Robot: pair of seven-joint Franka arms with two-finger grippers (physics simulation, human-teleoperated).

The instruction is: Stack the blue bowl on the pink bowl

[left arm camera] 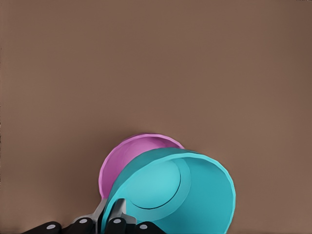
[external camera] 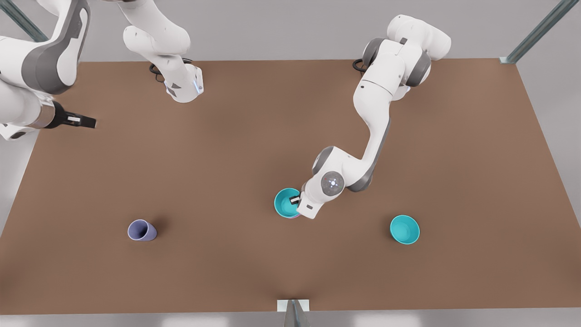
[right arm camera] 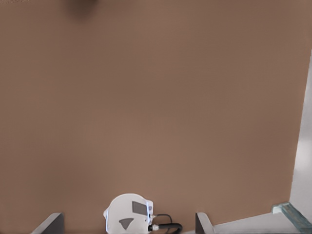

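Here my left gripper [external camera: 297,200] is clenched on the blue bowl's [external camera: 286,202] rim, seemingly nested in the pink bowl [left arm camera: 127,156], mid-table; the right gripper [external camera: 86,121] waits, its grip unclear.

We see two glossy white arms [external camera: 376,113] with grey joint bands, black cables at each base [right arm camera: 129,219], dark triangle markings there, and black fingers [left arm camera: 117,225].

A plain brown counter [external camera: 227,181] holds a glossy teal bowl [external camera: 285,202] nested over a pink bowl [left arm camera: 127,157], a second teal bowl [external camera: 404,229], and a lavender cup [external camera: 141,230]. White-and-grey arms.
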